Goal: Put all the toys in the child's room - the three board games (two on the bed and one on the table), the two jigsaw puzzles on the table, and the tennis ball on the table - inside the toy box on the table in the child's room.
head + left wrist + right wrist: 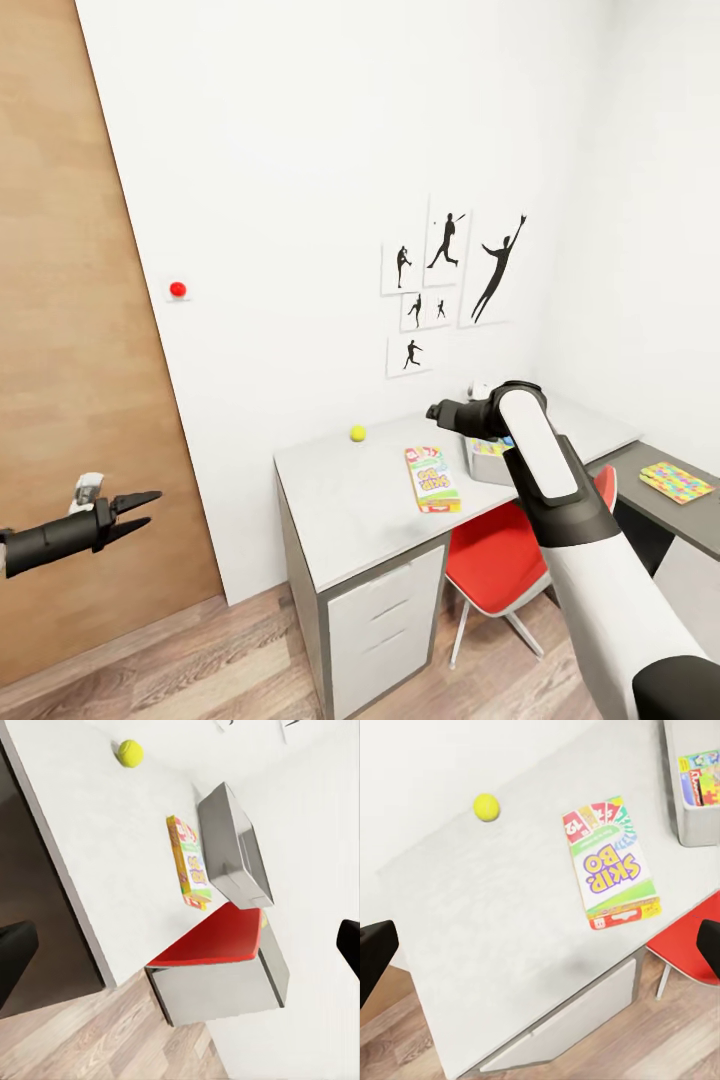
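Skip-Bo box [613, 864] lies flat on the table [350, 500] between the tennis ball [486, 806] and the toy box [694, 784], below the right gripper [540, 945], whose jaws stand wide apart. Left gripper [135, 512] hovers well apart by the door, fingers spread and empty.

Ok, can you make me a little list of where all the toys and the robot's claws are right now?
small yellow-green tennis ball: on the grey-white desk top, near the wall
white SKIP-BO card game box: flat on the desk, near the front edge
pale grey plastic toy box: on the desk, a colourful game box already inside
multicoloured jigsaw puzzle square: on the lower dark grey cabinet
red chair: tucked beside the desk
left claw: open, beside the wooden door
right claw: above the desk, open
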Tool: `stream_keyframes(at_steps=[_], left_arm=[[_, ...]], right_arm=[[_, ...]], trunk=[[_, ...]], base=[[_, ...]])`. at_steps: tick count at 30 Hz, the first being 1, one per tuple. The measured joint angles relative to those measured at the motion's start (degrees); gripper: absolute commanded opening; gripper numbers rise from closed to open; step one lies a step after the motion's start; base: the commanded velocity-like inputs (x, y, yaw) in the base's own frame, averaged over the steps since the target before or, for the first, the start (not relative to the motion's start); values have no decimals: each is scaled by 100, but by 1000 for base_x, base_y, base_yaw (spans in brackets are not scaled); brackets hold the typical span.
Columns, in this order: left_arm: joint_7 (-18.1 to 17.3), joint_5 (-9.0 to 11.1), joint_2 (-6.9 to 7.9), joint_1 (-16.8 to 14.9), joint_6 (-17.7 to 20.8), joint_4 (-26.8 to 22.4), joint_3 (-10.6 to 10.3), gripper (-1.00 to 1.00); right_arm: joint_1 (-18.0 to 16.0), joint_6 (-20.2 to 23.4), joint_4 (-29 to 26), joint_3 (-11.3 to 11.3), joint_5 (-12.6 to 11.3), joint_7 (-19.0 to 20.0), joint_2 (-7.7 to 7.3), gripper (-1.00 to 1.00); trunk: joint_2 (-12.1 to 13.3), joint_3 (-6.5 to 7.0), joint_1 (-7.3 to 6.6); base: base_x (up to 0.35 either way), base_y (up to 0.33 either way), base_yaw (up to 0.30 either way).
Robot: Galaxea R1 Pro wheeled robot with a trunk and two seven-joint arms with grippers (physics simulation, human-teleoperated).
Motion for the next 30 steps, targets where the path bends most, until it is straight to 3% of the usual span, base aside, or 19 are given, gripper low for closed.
stream_keyframes(at_steps=[5,12,22,30], left_arm=[[-627,-30,94,73,-14,1,1,100],[-1122,-28,140,101,-42,1,-2,100],[-1235,-23,144,141,-57,1,2,100],[-1238,-19,143,141,-58,2,1,100]], right_arm=[[9,-13,-4,-6,-2,14,-9,100],[10,-69,-7,5,4,8,-19,100],[11,-95,1,-12,3,0,24,100],[4,-58,8,-10,-5,-1,38,100]], trunk=[[0,0,0],[0,0,0],[1,0,-1],[0,0,0]], base=[[0,0,-1],[12,0,0],[147,59,-8],[23,8,-224]])
